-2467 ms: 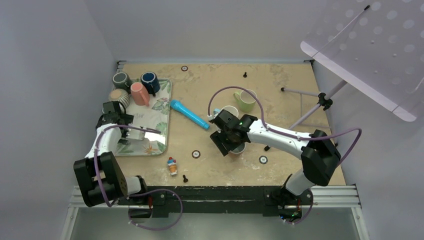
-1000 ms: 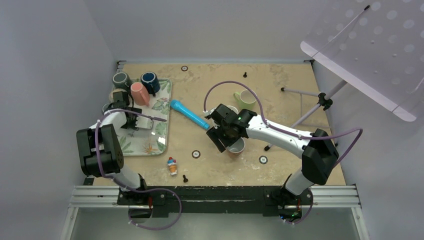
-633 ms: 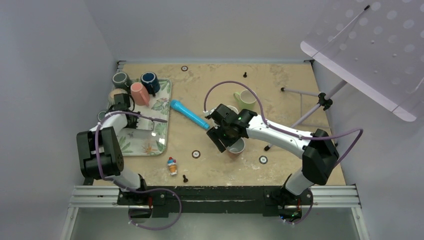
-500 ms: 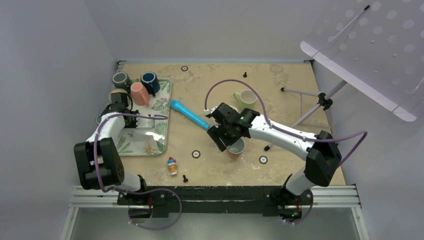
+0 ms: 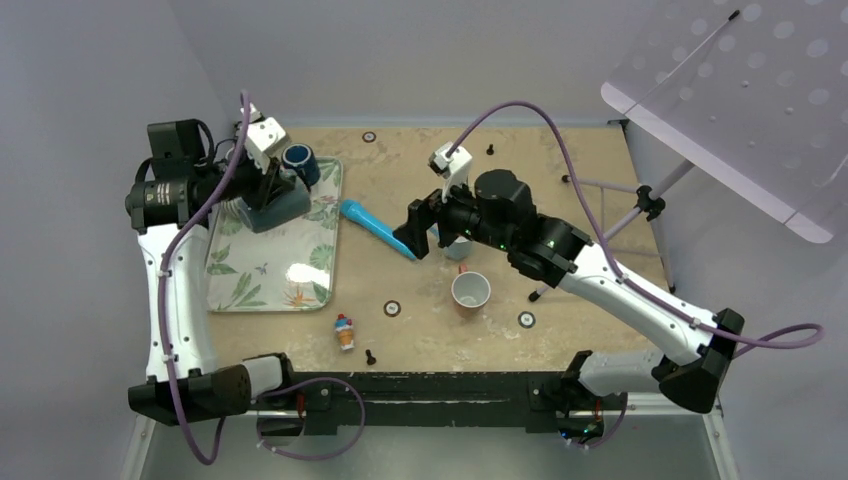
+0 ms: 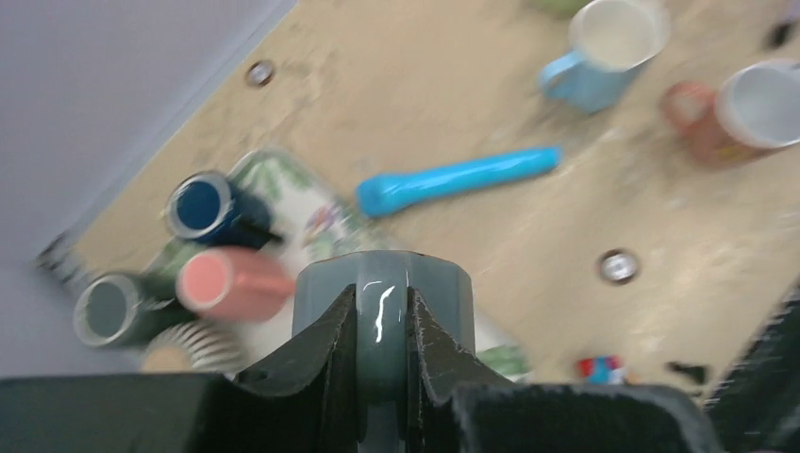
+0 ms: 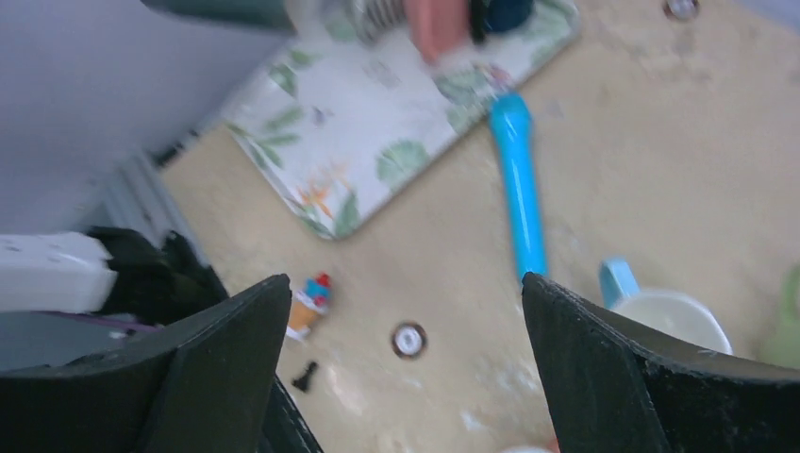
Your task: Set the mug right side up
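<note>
Top external view: the left gripper hangs above the far end of the leaf-patterned tray, its fingers pressed onto the grey mug, which is clear of the tray surface and tilted. In the left wrist view the two black fingers pinch a narrow, glossy part of the grey mug between them. The opening of the mug cannot be seen from this view.

On the tray's far end are a dark blue mug, a pink mug and a dark mug, close together. The dark blue mug stands upright, and the pink mug shows its base.

The right gripper hovers over the middle of the table, its fingers spread wide and holding nothing. The right wrist view shows the two fingers well apart.

A blue cylindrical tool lies on the table just beside the tray. A red-brown mug stands upright, opening upward, near a light blue mug, also upright. A small figurine lies near the tray's near corner.
</note>
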`<control>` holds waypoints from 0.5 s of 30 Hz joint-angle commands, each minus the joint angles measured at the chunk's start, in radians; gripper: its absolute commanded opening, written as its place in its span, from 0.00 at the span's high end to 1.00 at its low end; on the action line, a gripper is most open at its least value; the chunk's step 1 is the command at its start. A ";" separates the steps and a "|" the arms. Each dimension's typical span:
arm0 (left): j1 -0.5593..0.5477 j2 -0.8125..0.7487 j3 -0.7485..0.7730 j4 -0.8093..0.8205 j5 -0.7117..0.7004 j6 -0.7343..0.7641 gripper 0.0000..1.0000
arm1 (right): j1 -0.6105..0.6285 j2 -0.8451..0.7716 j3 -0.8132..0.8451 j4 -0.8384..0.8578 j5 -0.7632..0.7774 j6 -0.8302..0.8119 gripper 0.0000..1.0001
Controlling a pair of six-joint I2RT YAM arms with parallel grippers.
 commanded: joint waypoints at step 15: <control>-0.154 -0.171 -0.042 0.371 0.595 -0.859 1.00 | 0.006 0.195 0.055 0.753 -0.590 0.277 0.27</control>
